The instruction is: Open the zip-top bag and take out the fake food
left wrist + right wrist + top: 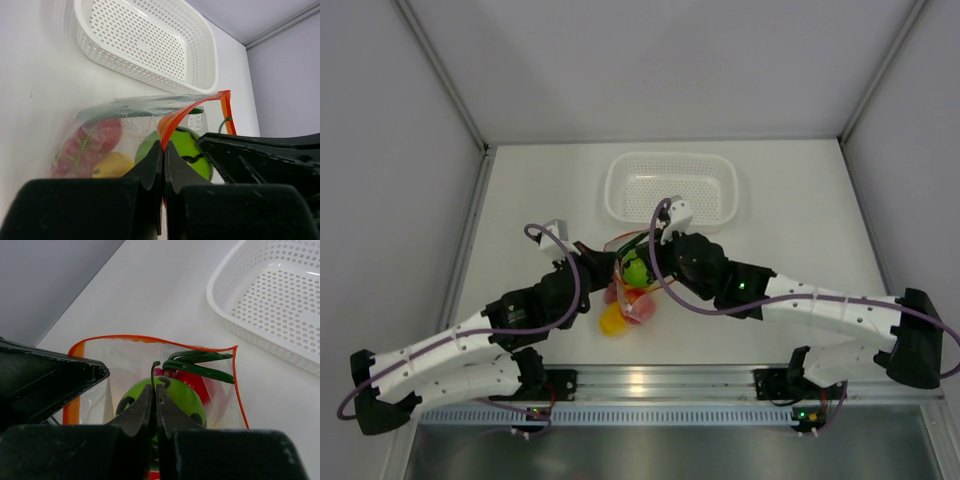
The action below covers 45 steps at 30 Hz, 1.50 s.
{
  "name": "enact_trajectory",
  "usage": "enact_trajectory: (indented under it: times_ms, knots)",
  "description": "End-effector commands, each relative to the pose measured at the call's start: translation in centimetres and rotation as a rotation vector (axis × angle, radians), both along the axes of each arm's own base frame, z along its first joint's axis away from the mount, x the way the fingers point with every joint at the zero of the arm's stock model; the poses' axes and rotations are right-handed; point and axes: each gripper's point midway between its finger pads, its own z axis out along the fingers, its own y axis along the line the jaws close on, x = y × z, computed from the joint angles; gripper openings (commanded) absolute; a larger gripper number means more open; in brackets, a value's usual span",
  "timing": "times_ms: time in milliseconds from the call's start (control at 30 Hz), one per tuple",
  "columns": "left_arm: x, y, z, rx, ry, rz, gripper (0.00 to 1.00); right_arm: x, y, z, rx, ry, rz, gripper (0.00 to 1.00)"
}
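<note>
The zip-top bag (632,295) is held up between my two grippers, its orange-red zip strip (172,122) pulled up and its mouth open (150,339). My left gripper (164,147) is shut on the zip strip. My right gripper (155,390) is shut on the thin dark stem (152,372) of the green ball (182,397), which sits in the bag's mouth. Behind the ball are green stalks (200,365) and a red fruit (197,382). Through the plastic I see grapes (75,152), a red fruit (107,132) and a yellow fruit (112,165).
The white perforated basket (670,185) stands just beyond the bag, with nothing in it. A yellow piece (611,321) lies at the bag's near end. Both arms meet closely over the bag. Grey walls close in the table on three sides.
</note>
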Motion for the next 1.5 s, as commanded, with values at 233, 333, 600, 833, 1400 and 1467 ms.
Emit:
enact_trajectory:
  times_ms: [233,333,600,833,1400,1467]
  knots:
    - [0.0,0.4,-0.2,0.003,-0.014,0.012,0.0,-1.2,-2.4,11.4,0.16,-0.171,0.031,0.0]
    - [0.0,0.5,-0.4,0.006,-0.011,0.016,0.0,-0.3,-4.2,13.7,0.157,-0.195,-0.034,0.0]
    - [-0.2,0.7,-1.1,0.013,-0.001,0.012,0.0,8.1,-10.8,13.7,0.046,-0.153,-0.335,0.0]
    - [-0.4,0.7,-0.6,0.019,-0.01,-0.011,0.0,16.4,-13.8,10.2,-0.085,-0.085,-0.471,0.0]
    - [-0.6,-0.1,0.0,0.046,-0.015,-0.06,0.0,29.7,-12.0,-6.3,-0.282,0.177,-0.484,0.04]
    - [-0.6,0.0,0.1,0.049,-0.017,-0.061,0.0,29.8,-11.7,-6.6,-0.288,0.191,-0.473,0.12]
